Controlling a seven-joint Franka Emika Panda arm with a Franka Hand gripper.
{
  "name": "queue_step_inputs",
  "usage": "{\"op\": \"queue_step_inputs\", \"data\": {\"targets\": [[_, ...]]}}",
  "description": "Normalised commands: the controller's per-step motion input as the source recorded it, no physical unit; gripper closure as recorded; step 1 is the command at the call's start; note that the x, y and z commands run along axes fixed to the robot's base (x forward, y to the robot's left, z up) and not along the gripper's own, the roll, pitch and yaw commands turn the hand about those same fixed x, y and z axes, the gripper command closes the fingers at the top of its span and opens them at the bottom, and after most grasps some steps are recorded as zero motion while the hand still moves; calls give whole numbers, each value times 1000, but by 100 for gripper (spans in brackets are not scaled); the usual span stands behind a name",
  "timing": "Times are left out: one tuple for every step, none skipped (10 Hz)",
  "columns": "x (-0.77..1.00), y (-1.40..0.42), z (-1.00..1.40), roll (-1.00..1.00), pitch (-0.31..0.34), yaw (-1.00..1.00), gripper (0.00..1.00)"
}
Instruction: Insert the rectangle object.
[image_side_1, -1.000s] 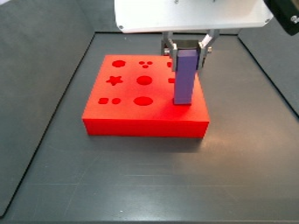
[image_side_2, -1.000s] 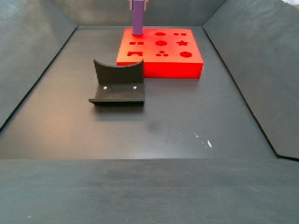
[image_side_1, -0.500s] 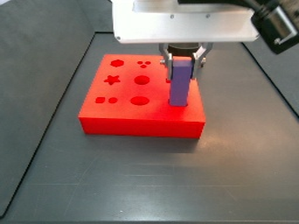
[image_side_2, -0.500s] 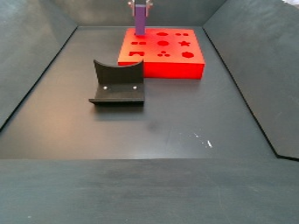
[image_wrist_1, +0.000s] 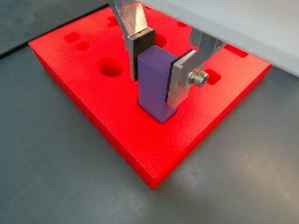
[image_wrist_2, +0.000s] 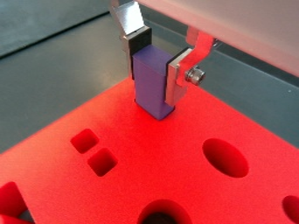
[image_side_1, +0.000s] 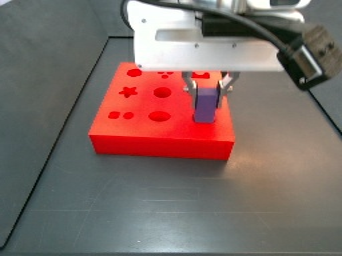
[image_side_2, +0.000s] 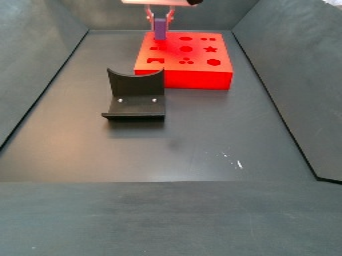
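Purple and upright, the bar stands with its lower end in the top of the red block, near one edge of the block, and the end effector is clenched on its upper half. In both wrist views a silver finger with a dark pad presses one narrow side of the bar and the opposite finger presses the other. In a side view the bar shows only as a short stub below the white wrist body, so it appears partly sunk into its slot; how deep it sits cannot be told.

Judging from this, the insertion is under way but not finished. The main risk is jamming: if the bar is tilted even slightly against the slot walls, pushing further down could wedge it or make it slide up between the pads. Letting go too early could leave it standing proud of the block. Other holes lie close by but are not in play. A dark curved holder sits close to the block on the table.
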Motion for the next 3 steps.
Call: {"op": "queue_step_inputs", "data": {"targets": [[0,-60,-509,6,-50,-126,100],[66,-89,-420,41,-16,-94,100],[0,0,0,0,0,0,100]]}}
